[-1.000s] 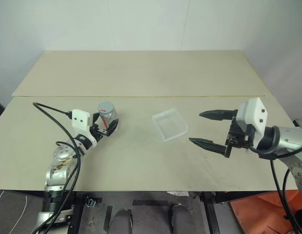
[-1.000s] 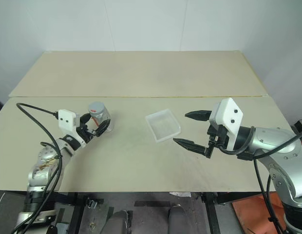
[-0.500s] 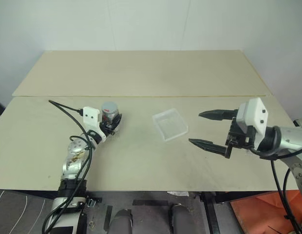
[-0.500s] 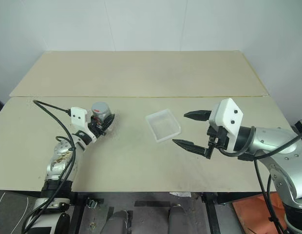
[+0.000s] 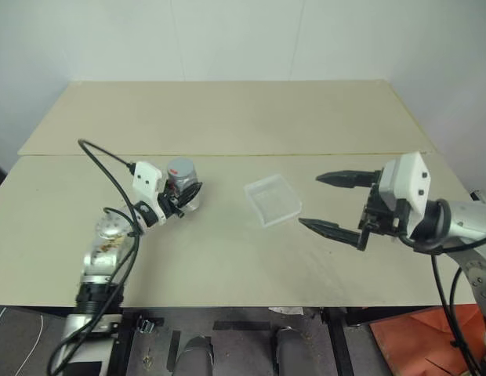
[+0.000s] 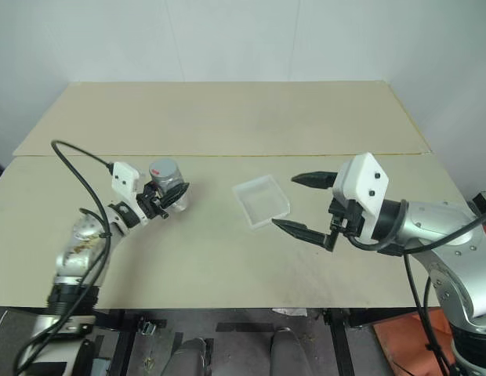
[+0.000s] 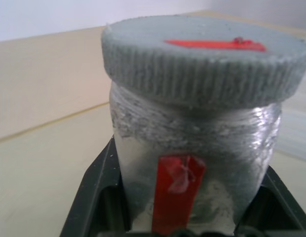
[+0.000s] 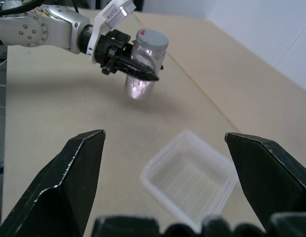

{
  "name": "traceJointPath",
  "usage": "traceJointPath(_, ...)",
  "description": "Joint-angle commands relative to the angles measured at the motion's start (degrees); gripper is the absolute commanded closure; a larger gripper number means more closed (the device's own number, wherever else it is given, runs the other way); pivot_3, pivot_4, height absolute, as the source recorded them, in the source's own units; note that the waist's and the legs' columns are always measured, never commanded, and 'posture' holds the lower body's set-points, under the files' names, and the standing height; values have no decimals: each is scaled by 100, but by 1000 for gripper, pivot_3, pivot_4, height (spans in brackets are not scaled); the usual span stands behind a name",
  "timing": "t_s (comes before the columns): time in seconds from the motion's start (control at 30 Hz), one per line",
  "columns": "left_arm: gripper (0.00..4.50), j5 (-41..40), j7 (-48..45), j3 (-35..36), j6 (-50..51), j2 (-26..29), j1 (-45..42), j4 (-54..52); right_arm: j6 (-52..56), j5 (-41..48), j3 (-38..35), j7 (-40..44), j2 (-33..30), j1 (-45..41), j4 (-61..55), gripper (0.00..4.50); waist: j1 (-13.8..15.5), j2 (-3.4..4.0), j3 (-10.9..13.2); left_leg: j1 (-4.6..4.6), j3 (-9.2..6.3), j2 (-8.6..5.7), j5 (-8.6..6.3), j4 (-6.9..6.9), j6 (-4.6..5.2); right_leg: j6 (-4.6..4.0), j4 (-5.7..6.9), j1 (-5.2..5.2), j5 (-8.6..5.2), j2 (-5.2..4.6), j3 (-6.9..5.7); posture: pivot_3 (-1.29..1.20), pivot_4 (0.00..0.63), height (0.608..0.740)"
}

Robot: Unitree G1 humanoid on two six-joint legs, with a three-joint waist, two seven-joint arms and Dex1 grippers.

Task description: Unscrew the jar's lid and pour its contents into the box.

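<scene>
Box (image 5: 273, 200) sits bare between lidded jar (image 5: 183, 182), pinched by left gripper (image 5: 183, 205), and wide-spread right gripper (image 5: 328, 201).

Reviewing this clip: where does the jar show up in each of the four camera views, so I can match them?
Left eye view: jar, left of centre, held in the left tool.
Right eye view: jar, further left.
Left wrist view: jar close up, lid on.
Right wrist view: jar, upper middle.
Shared landmark: the frosted box beside it.

Ribbed matt grey lid (image 7: 202, 59) on clear glossy jar (image 7: 192, 163); frosted plastic box (image 5: 273, 200).
</scene>
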Motion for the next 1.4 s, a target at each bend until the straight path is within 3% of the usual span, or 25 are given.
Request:
traceJointPath(0.03, 2552, -671, -963, -22, 401, 334, -344, -475, 214, 203, 270, -355, 310, -584, 126, 0, -11, 0, 0, 1, -1, 0, 0, 0, 0, 0, 0, 0, 0, 1, 0, 0, 150, 740)
traceJointPath(0.17, 2552, -981, -1648, -205, 541, 280, -964, -251, 531, 188, 744, -691, 774, -1383, 396, 0, 0, 1, 1, -1, -1, 0, 2, 1, -3, 0, 2, -2, 0, 1, 0, 0, 150, 740)
traceJointPath(0.4, 2552, -463, -2820, -820, -105, 150, -1843, 976, 1117, 142, 1341, -1108, 1509, -2423, 867, 0, -19, 2, 1, -5, -4, -2, 2, 0, -3, -1, -3, -7, 0, 1, -2, 0, 150, 740)
traceJointPath(0.67, 2552, -284, -3326, -940, -476, -51, -2168, 1428, 1307, -50, 1697, -1279, 1824, -2711, 921, 0, -130, 3, 2, -12, -6, -2, 2, 0, -3, 0, 4, -13, 0, 0, -2, 0, 150, 740)
traceJointPath(1.1, 2552, -260, -3412, -931, -534, -111, -2115, 1217, 1597, -261, 1892, -1484, 2216, -2987, 1196, 0, -149, 4, 2, -9, -8, -2, 2, 0, -2, 0, 6, -14, 0, 1, -2, 0, 150, 740)
traceJointPath(1.2, 2552, -255, -3407, -929, -542, -111, -2089, 1196, 1610, -261, 1909, -1432, 2231, -3007, 1223, 595, -148, 4, 2, -10, -10, -2, 2, 1, -2, 0, 7, -15, 0, 1, -2, 0, 150, 740)
traceJointPath(1.3, 2552, -283, -3411, -921, -522, -123, -2095, 1171, 1589, -289, 1962, -1334, 2214, -2944, 1256, 1595, -151, 4, 2, -10, -10, -2, 2, 1, -2, 0, 7, -14, 0, 1, -1, 0, 150, 740)
traceJointPath(1.4, 2552, -347, -3479, -906, -488, -118, -2114, 1154, 1452, -231, 1949, -1033, 2187, -2899, 1359, 1747, -150, 4, 2, -10, -9, -2, 2, 1, -2, 0, 7, -15, 0, 1, -2, 0, 150, 740)
